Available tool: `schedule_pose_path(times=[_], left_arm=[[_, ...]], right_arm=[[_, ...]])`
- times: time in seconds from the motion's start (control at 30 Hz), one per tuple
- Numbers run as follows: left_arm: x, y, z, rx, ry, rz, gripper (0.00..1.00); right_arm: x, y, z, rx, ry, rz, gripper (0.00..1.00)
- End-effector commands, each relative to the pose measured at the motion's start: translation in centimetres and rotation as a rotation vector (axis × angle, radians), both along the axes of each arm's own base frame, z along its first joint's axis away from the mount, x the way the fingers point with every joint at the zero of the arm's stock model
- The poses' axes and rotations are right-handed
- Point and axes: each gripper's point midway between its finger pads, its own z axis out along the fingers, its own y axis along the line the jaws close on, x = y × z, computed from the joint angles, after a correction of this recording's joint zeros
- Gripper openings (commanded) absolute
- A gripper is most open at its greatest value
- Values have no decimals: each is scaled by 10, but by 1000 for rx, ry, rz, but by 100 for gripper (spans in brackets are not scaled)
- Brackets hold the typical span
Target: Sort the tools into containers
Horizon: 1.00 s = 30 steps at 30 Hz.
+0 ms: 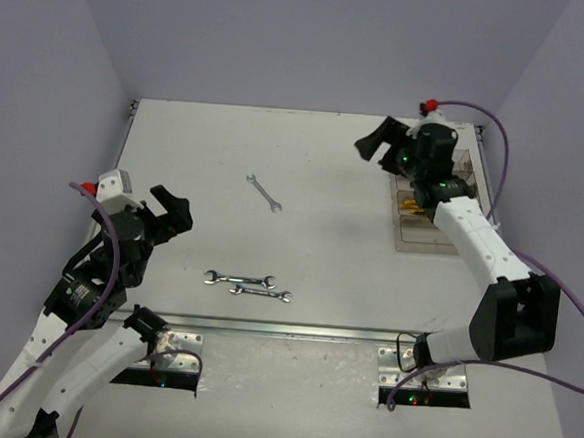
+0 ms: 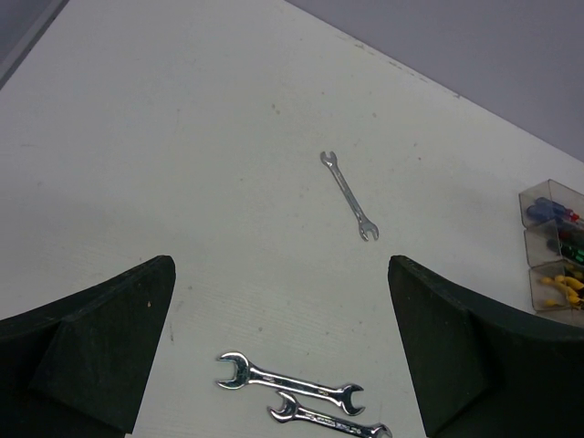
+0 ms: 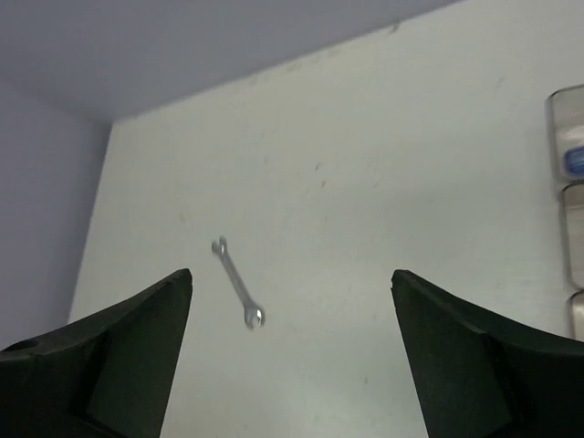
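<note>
The left gripper (image 1: 175, 211) by the bench's (image 1: 338, 272) left edge and the right gripper (image 1: 377, 143) beside the containers (image 1: 416, 240) at its right edge are both released and empty. A small wrench (image 1: 264, 193) lies mid-bench, with two larger wrenches (image 1: 250, 285) near the front edge and open surface all round them. Yellow handles (image 1: 409, 202), probably pliers, sit in one bin.

You're in a robot lab cell: plain lilac walls (image 1: 314, 40) box in a white surface (image 1: 325, 181), with the left arm (image 1: 86, 295) and right arm (image 1: 480, 252) bolted at its near edge.
</note>
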Motion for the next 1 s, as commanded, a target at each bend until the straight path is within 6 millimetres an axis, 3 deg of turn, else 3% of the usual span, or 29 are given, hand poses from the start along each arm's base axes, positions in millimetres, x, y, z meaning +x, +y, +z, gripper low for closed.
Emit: schedule_pose_path(times=[0.0,0.07,0.1,0.2,0.27,0.47,0.6,0.63,0.7,0.77,0.83,0.97], left_arm=[[5,5,3,-6,1,50,100],[10,5,-5,9,49,71,100],[13,4,-9,19,73,78,100],[29,-17,-31,3,241,62,100],[51,-42,-54,-43,349,44,100],[126,-86,-98,-104,479,120,100],[199,-129,-136,-75,619,115,99],[210,-134,-141,-65,642,119,99],[230,-138,-172,-10,730,176,96],[245,-143,-172,-5,742,191,94],[256,-148,-202,-15,805,183,90],[252,-146,-230,-34,856,215,84]], right_arm=[[-78,47,-89,-373,307,344,95],[-113,58,-110,-453,357,383,98],[-120,56,-113,-461,364,377,99],[-136,25,-119,-487,423,196,99],[-149,11,-119,-482,451,129,99],[-174,-1,-117,-459,486,100,99],[-189,-5,-125,-477,479,145,99],[-192,-8,-128,-482,486,142,99],[-198,-11,-134,-494,497,146,99],[-202,-13,-139,-499,502,155,99],[-204,-14,-141,-503,494,162,99],[-207,-12,-140,-488,478,175,99]])
